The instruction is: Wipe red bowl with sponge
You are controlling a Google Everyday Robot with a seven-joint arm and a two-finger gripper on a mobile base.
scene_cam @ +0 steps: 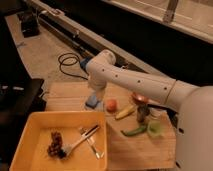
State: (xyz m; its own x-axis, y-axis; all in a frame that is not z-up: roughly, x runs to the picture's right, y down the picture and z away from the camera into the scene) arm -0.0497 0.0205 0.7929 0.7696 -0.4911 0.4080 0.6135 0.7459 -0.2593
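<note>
The sponge (93, 103) is a small blue block on the wooden table, left of the orange fruit (111, 105). My gripper (95, 94) hangs at the end of the white arm, reaching down right over the sponge and hiding only its back right edge. The red bowl (140, 98) sits to the right of the fruit, partly behind the arm, well apart from the gripper.
A big yellow tub (30, 131) at the front left holds forks (87, 137) and a dark cluster (55, 144). A banana (125, 112), a dark can (142, 115), a green pepper (134, 131) and a green cup (155, 129) lie near the bowl. A cable (67, 62) lies on the floor behind.
</note>
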